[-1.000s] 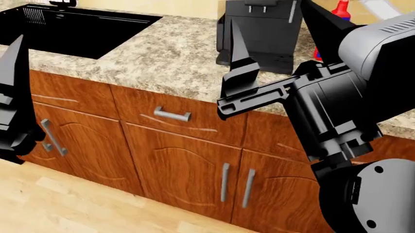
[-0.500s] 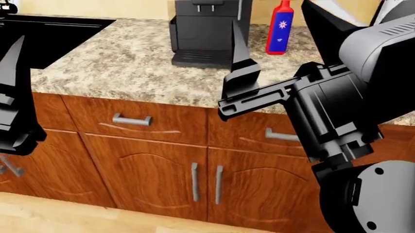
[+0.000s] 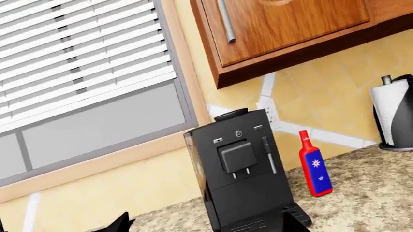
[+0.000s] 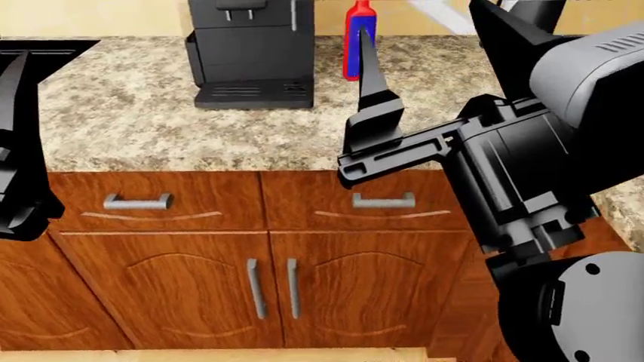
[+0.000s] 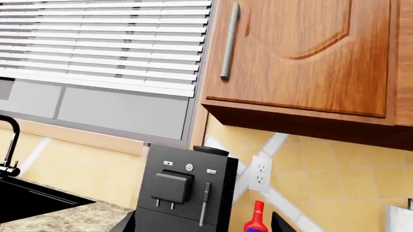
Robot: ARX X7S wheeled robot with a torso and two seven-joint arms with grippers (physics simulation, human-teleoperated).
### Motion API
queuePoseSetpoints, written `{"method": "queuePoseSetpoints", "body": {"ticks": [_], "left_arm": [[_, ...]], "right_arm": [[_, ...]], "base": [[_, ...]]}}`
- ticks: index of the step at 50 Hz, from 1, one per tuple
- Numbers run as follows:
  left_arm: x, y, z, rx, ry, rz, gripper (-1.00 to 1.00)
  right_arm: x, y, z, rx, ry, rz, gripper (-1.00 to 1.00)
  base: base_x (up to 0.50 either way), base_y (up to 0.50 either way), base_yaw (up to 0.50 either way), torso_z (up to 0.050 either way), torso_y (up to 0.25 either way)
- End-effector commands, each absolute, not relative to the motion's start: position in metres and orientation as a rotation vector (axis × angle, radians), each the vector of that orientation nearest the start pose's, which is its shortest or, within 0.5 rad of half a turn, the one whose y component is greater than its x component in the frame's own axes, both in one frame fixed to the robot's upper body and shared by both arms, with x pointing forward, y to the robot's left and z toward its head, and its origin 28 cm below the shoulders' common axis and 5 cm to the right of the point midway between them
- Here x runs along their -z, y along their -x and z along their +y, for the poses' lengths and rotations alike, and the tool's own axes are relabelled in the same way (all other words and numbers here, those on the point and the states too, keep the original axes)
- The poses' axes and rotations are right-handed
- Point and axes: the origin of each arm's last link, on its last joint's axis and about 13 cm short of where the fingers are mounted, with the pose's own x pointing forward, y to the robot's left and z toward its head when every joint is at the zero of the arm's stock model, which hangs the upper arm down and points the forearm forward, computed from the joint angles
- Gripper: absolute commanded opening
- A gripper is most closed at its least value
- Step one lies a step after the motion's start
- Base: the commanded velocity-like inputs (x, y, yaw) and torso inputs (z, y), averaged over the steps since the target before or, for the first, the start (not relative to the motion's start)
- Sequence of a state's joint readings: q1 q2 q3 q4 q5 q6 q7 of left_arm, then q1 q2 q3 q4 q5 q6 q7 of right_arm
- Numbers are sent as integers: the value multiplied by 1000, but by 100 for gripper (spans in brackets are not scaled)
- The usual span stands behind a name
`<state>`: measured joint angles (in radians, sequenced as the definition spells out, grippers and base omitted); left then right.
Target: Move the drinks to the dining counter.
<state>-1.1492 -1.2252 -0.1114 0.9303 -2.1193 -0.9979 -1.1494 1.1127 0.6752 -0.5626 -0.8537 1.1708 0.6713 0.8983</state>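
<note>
The blue rectangular bottle (image 4: 352, 47) with red cap and white star stands on the brown granite countertop (image 4: 151, 113), just right of a black coffee machine (image 4: 249, 45). It also shows in the left wrist view (image 3: 315, 168) and the right wrist view (image 5: 257, 220). My right gripper (image 4: 438, 68) is open and empty, raised in front of the counter, one finger overlapping the bottle in the head view. My left gripper (image 3: 206, 228) is open and empty; one of its fingers (image 4: 18, 113) shows at the head view's left edge. The wine bottle, beer bottle and dining counter are out of view.
Orange-brown base cabinets with handles (image 4: 271, 279) stand below the countertop. A black sink (image 4: 41, 47) is at the far left. A paper towel roll (image 3: 392, 116) stands right of the bottle. Wall cabinets (image 5: 303, 53) hang above and a blinded window (image 3: 77, 58) is behind.
The head view has swung right along the counter: the coffee machine and blue bottle have shifted left in the picture and the sink has slid almost out. Both grippers keep their pose.
</note>
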Motion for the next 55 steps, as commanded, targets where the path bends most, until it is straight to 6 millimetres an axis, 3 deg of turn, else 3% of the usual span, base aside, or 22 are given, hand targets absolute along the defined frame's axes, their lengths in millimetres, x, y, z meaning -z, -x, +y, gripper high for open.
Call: {"method": "queuePoseSetpoints", "body": {"ticks": [1, 26, 41, 55], "left_arm": [[-328, -105, 271, 15, -309, -355, 100], [-326, -103, 273, 9, -305, -356, 100], [-329, -101, 273, 7, -302, -365, 100], [-325, -101, 276, 2, -297, -362, 100]], "right_arm": [[-292, -195, -74, -242, 135, -528, 100], [-292, -195, -71, -285, 157, -536, 100], [-293, -198, -71, -221, 228, -496, 100], [-293, -199, -70, -236, 193, -467, 100]], "base": [[168, -503, 0, 0, 0], [459, -291, 0, 0, 1], [493, -14, 0, 0, 2], [13, 0, 0, 0, 1]]}}
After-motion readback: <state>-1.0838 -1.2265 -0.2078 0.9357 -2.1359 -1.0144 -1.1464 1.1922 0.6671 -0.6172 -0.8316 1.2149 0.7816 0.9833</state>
